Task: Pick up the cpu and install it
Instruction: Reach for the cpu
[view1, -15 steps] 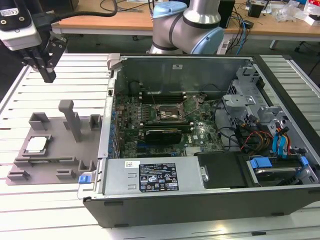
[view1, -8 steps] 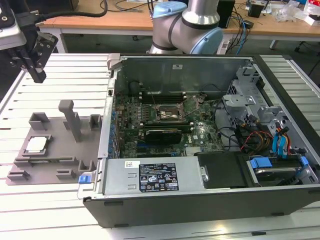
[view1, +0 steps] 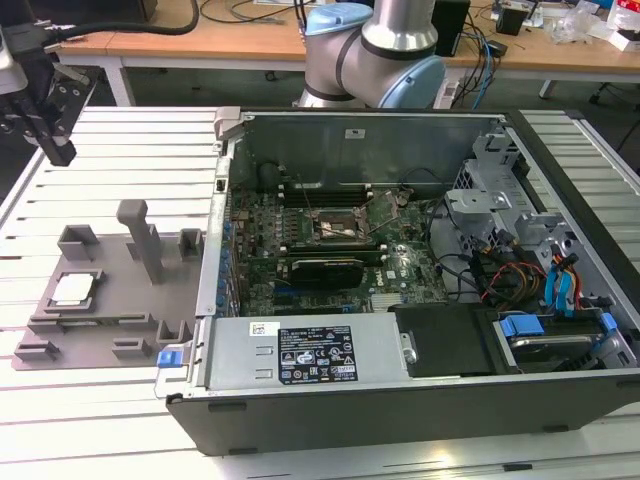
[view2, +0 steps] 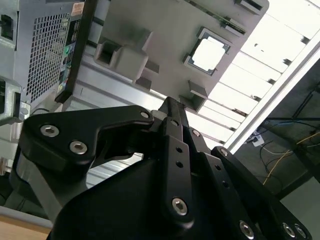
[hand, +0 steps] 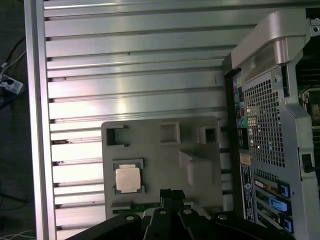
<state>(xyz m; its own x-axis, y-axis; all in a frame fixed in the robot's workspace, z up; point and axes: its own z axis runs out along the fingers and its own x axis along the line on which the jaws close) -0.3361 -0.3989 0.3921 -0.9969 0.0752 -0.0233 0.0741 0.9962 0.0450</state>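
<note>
The cpu (view1: 72, 289) is a small square chip with a silvery top. It lies in a recess of the grey tray (view1: 125, 310) at the exterior view's left, beside the open computer case. My gripper (view1: 60, 152) hangs high above the slatted table, behind the tray and well clear of the chip. Both wrist views look down past the black fingers onto the cpu (view2: 210, 52) (hand: 128, 179) in the tray (hand: 150, 150). The gripper (view2: 171, 103) (hand: 172, 192) is shut with nothing in it. The motherboard socket (view1: 340, 228) sits inside the case with its metal frame lifted.
The open computer case (view1: 400, 270) takes up the middle and the exterior view's right, with cables, drive bays and a power supply (view1: 300, 355) inside. Upright grey posts (view1: 140, 235) stand on the tray. The arm's base (view1: 375, 55) rises behind the case.
</note>
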